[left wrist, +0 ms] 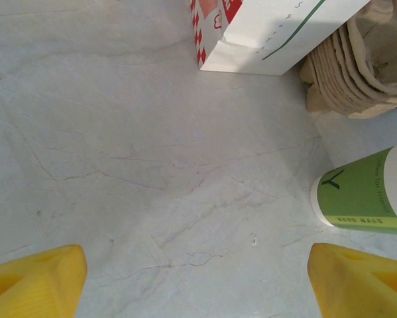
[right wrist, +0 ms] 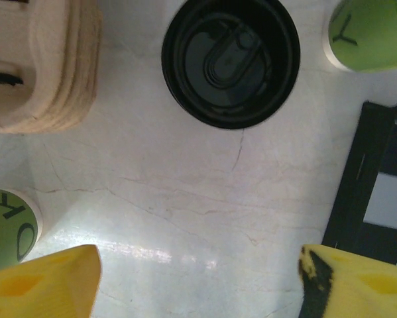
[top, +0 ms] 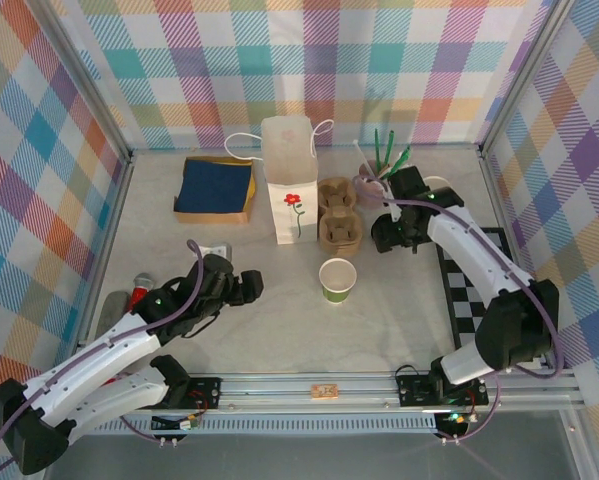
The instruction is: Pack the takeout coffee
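Note:
The takeout coffee [right wrist: 230, 59] shows from above as a round black lid, standing on the table ahead of my right gripper [right wrist: 198, 285]. That gripper's yellow fingers [right wrist: 42, 285] are spread wide with only bare table between them, so it is open and short of the cup. In the top view the right gripper [top: 391, 238] hovers beside the cardboard cup carriers [top: 339, 215]. My left gripper [top: 249, 287] is open well above the table, left of a lidless green cup [top: 337, 280]. The white paper bag [top: 289, 180] stands upright behind.
A pink pot of sticks [top: 374, 180] is behind the right gripper. A blue-lined box [top: 216, 188] sits at the back left. A checkerboard mat [top: 469, 290] lies at the right. Another green cup [right wrist: 370, 33] stands near the lidded one. Small items [top: 139, 295] lie at the left edge.

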